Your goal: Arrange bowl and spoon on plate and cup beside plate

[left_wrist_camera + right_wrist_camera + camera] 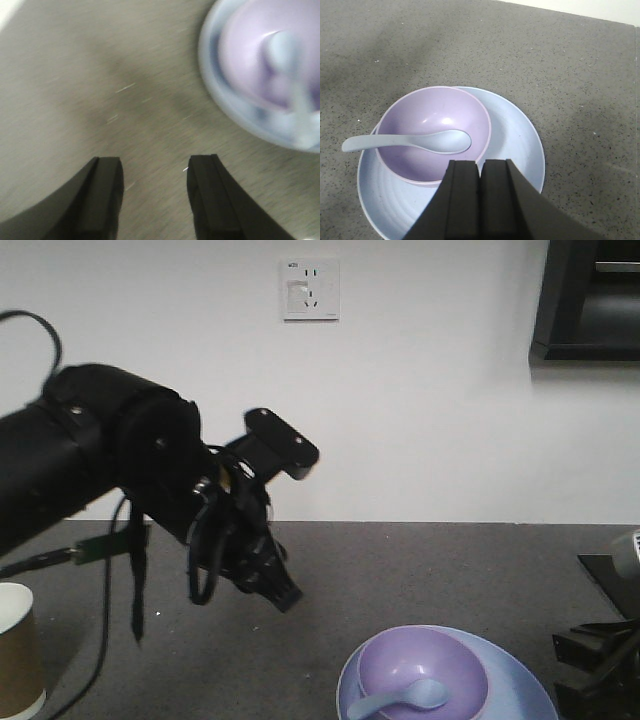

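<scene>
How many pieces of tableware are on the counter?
4: the plate; the bowl on it; the spoon lying in the bowl; the cup at far left of the front view, apart from the plate. Others may sit outside the views.

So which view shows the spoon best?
The right wrist view: the spoon lies sharp and whole, scoop in the bowl, handle over its rim. Front view shows it small; left wrist view blurs it.
</scene>
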Tool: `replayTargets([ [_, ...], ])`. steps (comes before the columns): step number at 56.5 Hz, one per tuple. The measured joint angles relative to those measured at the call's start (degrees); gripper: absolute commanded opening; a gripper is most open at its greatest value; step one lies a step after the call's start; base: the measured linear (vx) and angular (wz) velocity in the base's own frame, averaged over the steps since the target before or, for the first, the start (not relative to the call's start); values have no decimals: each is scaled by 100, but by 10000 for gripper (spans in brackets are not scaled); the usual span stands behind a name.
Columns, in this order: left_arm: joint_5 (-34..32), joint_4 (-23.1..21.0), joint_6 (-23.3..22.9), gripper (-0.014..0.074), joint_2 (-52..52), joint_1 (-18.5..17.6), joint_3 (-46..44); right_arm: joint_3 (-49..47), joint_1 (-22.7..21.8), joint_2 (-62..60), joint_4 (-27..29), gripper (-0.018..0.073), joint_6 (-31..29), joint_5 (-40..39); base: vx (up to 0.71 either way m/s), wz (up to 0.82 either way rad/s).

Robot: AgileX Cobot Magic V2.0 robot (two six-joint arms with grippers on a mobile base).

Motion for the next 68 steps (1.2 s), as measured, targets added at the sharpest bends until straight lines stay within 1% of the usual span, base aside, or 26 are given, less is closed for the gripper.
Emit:
replayTargets([
  [4, 330, 541, -239, 440, -235, 84, 0, 0, 0, 0, 0, -9, 0, 0, 0, 0],
  [6, 400, 743, -344, 440, -337, 163, 0, 0, 0, 0, 0, -9, 0, 0, 0, 0],
  [9, 438, 940, -493, 440, -495, 324, 22, 0, 0, 0, 0, -9, 0, 0, 0, 0],
  [13, 444, 1035, -612, 440, -709, 555, 123, 0, 0, 0, 0, -8, 0, 22, 0, 0],
  [18, 455, 1081, -709, 440, -968, 866, 342, 0, 0, 0, 0, -8, 0, 39, 0, 0],
  [29, 480, 1103, -736, 440, -1224, 1530, 1062, 0, 0, 0, 0, -8, 0, 95, 0, 0],
  [40, 397, 1103, -742, 440, -1224, 1965, 1782, 0, 0, 0, 0, -8, 0, 155, 0, 0],
  [56, -109, 1037, -742, 440, -1218, 2233, 2457, 0, 0, 0, 0, -8, 0, 171, 0, 0],
  [68, -318, 1018, -728, 439, -1027, 2269, 2518, 0, 0, 0, 0, -8, 0, 209, 0, 0],
])
